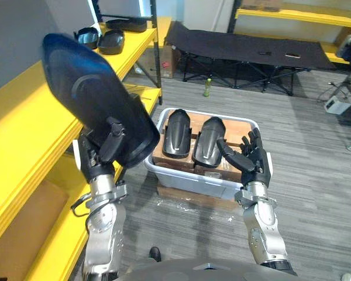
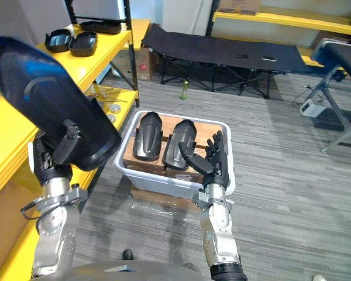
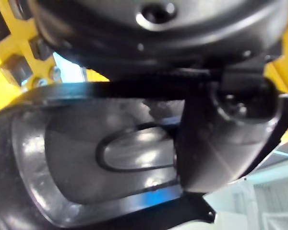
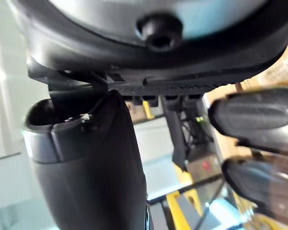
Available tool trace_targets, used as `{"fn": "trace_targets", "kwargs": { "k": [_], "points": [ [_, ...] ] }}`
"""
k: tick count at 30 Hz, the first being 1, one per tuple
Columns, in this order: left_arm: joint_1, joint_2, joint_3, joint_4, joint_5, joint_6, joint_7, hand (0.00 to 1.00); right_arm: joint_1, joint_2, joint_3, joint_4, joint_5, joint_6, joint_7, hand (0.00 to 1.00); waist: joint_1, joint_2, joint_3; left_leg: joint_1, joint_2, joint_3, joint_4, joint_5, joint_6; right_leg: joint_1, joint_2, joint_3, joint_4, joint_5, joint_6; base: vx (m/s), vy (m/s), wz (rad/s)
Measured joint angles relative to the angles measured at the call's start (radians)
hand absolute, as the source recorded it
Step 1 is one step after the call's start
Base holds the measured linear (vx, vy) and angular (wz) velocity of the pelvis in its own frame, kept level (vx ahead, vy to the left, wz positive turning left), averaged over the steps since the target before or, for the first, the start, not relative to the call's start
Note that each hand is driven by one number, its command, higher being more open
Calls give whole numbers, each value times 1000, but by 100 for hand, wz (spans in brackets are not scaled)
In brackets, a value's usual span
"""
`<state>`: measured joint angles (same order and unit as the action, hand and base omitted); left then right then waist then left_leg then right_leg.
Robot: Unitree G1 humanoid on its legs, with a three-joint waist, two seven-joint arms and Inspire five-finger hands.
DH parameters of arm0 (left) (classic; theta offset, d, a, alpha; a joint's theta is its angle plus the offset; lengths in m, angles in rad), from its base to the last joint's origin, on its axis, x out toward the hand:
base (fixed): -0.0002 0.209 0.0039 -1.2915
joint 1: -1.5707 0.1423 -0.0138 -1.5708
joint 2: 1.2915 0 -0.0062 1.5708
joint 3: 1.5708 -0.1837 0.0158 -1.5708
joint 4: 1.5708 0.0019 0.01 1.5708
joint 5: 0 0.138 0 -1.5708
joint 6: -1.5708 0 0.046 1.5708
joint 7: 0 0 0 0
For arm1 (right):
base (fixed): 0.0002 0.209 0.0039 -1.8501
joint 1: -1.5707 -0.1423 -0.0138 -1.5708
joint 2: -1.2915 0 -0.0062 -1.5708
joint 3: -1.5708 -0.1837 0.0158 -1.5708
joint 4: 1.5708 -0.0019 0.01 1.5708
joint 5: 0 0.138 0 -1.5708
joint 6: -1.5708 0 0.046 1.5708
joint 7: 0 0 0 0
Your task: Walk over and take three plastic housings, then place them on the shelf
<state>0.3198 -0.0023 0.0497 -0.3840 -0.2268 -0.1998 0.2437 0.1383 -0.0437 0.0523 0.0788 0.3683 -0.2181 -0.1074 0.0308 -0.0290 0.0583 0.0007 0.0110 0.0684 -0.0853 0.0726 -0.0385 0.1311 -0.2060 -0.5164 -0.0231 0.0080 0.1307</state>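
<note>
Beside the yellow shelf [image 1: 23, 111], the left robot hand [image 1: 108, 147] was clamped on a black plastic housing [image 1: 85, 88]. Its thumb lay across the housing's face, and it held the piece high, apparently to clear the shelf edge for placing. The right robot hand [image 1: 254, 159] hung with fingers spread above the pale bin [image 1: 190, 180], where two more housings [image 1: 176, 133] lay side by side, probably waiting for the next pick.

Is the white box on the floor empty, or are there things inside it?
Not empty. The white plastic bin holds two black plastic housings, lying side by side on brown cardboard boxes.
</note>
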Motion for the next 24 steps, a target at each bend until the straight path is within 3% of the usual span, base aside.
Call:
{"fn": "trace_targets", "kwargs": {
  "k": [3, 8, 12, 13, 15, 16, 19, 21, 23, 24],
  "points": [
    [74, -6, 70, -58, -58, -49, -41, 0, -35, -14, 33, 61, -10, 0, 44, 100, 52, 4, 9, -13, -2, -59, 0, 7, -8, 23, 2, -64, 1, -2, -2, 0, -8, 62],
    [151, -39, 205, -121, -140, -154, -93, 0, -175, -65, 122, 151, -160, 31, 73, 100, 134, 4, 26, -13, -9, -103, 1, 16, -7, 50, 4, -108, 5, -5, -8, -14, 6, 29],
    [183, -39, 215, -132, -175, -168, -135, 0, -181, -70, 126, 151, -155, 38, 132, 100, 133, 5, 28, -23, -23, -119, 0, 16, 12, 68, 0, -148, 9, -7, -8, -38, 33, 33],
    [178, -36, 215, -132, -186, -167, -156, 0, -179, -69, 125, 150, -156, 39, 139, 100, 122, 2, 37, -42, -20, -68, 11, 4, 30, 79, -7, -188, 10, -14, 3, -98, 44, 82],
    [149, -34, 203, -131, -186, -165, -198, 0, -164, -69, 110, 150, -157, 40, 130, 100, 96, 1, 58, -76, -14, 16, 44, 5, 38, 99, -14, -266, 15, -24, 10, -136, 132, 141],
    [99, -34, 193, -130, -209, -170, -277, 0, -120, -65, 94, 150, -165, 40, 81, 100, 103, 26, 77, -100, -21, 37, 25, 49, 65, 99, -47, -332, 84, -55, 13, -127, 204, 151],
    [95, -24, 171, -130, -208, -170, -310, 0, -120, -57, 95, 147, -156, 37, 80, 100, 102, 28, 80, -96, -32, 56, 14, 59, 78, 96, -80, -326, 150, -70, 1, -35, 143, 78],
    [75, -13, 148, -122, -208, -170, -314, 0, -118, -57, 90, 133, -153, 34, 80, 100, 100, 28, 83, -99, -45, 37, 12, 57, 82, 63, -111, -246, 237, -81, -20, 45, 86, 44],
    [7, 47, 106, -74, -212, -169, -350, 0, -71, -47, 64, 93, -157, 25, 86, 100, 61, 32, 86, -98, -55, -68, 12, 67, 94, 6, -122, -36, 416, -92, -41, 53, 41, 115],
    [-15, 64, 93, -56, -212, -168, -360, 0, -60, -43, 56, 88, -157, 16, 91, 100, 53, 32, 87, -98, -57, -82, 8, 74, 96, 8, -115, -6, 428, -111, -50, 62, -17, 119]
  ]
}}
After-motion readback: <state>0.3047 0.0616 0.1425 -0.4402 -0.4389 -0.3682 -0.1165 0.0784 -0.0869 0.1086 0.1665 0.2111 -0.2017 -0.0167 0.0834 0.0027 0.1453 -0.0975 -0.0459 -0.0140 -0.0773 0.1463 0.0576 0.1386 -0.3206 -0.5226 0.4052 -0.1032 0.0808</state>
